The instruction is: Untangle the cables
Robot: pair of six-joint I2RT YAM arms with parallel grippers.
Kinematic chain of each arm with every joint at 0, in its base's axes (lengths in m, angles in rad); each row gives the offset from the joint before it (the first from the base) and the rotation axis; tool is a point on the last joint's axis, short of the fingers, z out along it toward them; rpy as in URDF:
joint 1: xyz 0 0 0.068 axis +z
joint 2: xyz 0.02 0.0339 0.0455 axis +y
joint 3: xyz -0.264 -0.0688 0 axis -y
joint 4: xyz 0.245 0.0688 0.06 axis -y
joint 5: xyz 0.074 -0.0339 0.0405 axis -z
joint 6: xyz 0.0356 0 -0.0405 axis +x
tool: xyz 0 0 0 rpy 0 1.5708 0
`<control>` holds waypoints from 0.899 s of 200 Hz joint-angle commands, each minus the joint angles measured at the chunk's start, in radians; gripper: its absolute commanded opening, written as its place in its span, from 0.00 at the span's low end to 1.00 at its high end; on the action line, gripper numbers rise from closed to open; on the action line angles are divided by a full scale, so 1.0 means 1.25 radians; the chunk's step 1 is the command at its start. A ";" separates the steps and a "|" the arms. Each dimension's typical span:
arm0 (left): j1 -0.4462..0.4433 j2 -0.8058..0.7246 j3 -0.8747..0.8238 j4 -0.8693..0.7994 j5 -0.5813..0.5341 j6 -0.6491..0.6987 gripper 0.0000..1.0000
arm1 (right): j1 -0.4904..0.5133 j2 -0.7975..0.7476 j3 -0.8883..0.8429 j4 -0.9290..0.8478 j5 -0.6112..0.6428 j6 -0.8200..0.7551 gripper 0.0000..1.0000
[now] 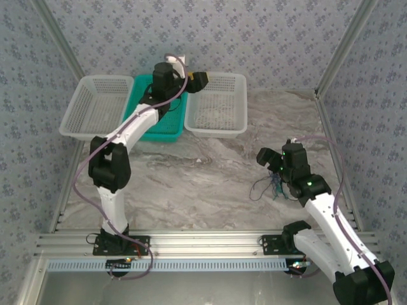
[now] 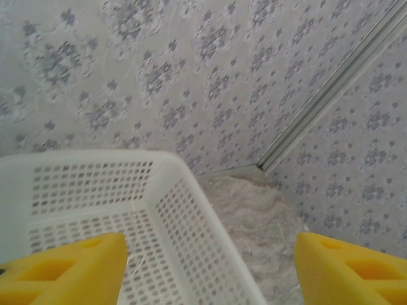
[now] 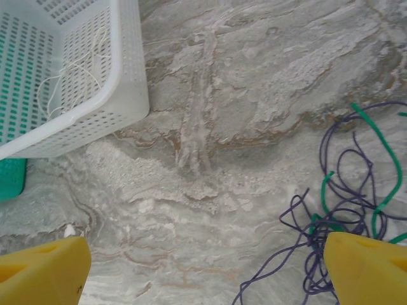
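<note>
The right claw (image 3: 206,272) hangs low over the marble worktop (image 3: 254,95), its yellow fingers spread wide with nothing between them. The cables (image 3: 318,232), a loose snarl of purple and green wire, lie off to its right. Their nearest loops run up against the right finger (image 3: 365,267) rather than sitting in the gap. The left claw (image 2: 210,273) is likewise released and empty, well away from the tangle, poised above the white basket (image 2: 172,166).

I'd judge the step in hand to be the right claw taking hold of one strand. To do it well, it should slide right until a single wire sits mid-gap. An outer loop or free end is the better choice, such as the green strand (image 3: 364,121) ahead of the right finger. Pinching the dense knot would likely lift the whole bundle. The wires are thin, so the fingers need to close right down at the worktop.

The right wrist view tells the colours apart. It also reveals a fine white wire (image 3: 63,82) lying in that basket, with a teal basket (image 3: 11,70) beyond it. From overhead the tangle is just a dark scribble, but that view makes plain how far apart the two claws are.
</note>
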 commanded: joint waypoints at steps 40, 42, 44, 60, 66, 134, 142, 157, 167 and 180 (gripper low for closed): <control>0.006 -0.361 -0.278 0.104 0.014 0.061 0.71 | -0.112 0.116 -0.017 -0.083 0.092 0.131 0.97; 0.005 -0.371 -0.289 0.106 0.016 0.062 0.72 | -0.119 0.125 -0.016 -0.084 0.090 0.135 0.97; 0.003 -0.381 -0.300 0.109 0.018 0.062 0.72 | -0.124 0.131 -0.016 -0.084 0.090 0.137 0.97; -0.016 -0.460 -0.387 0.115 0.026 0.076 0.74 | -0.172 0.209 -0.004 -0.071 0.050 0.140 0.97; -0.025 -0.487 -0.418 0.113 0.024 0.084 0.75 | -0.186 0.242 0.000 -0.064 0.038 0.142 0.97; -0.075 -0.614 -0.581 0.036 0.032 0.113 0.82 | -0.232 0.439 -0.030 0.091 -0.060 0.204 0.46; -0.077 -0.612 -0.590 0.037 0.041 0.105 0.83 | -0.232 0.428 -0.035 0.094 -0.055 0.205 0.20; -0.080 -0.599 -0.605 0.051 0.081 0.074 0.86 | -0.229 0.392 -0.039 0.091 -0.037 0.202 0.00; -0.087 -0.586 -0.610 0.065 0.106 0.055 0.88 | -0.229 0.361 -0.040 0.090 -0.040 0.192 0.00; -0.106 -0.570 -0.615 0.080 0.129 0.046 0.92 | -0.228 0.312 -0.046 0.107 -0.074 0.164 0.00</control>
